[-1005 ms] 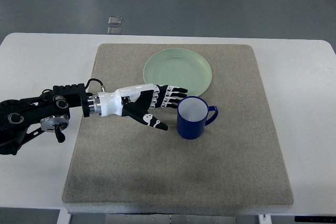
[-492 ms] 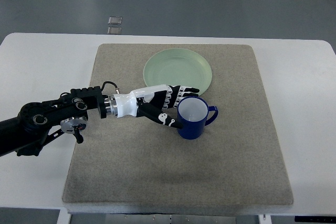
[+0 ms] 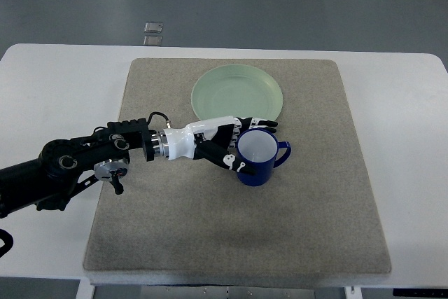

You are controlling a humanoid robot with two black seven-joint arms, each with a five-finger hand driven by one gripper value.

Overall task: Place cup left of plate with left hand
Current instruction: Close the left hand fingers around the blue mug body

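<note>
- Grasp step: the left hand [image 3: 234, 146] is at the blue cup [image 3: 257, 157], fingers [image 3: 257, 125] spread round its far wall and thumb against the near side — not visibly clamped yet.
- The cup stands upright on the grey mat [image 3: 231, 229], just below the green plate [image 3: 238, 94] and toward its right, handle pointing right.
- Next, by my judgement: close firmly, lift, then carry leftward past the plate's edge — the bare mat left of it looks free.
- The mat lies on a white table [image 3: 56, 82]; grey floor beyond.
</note>
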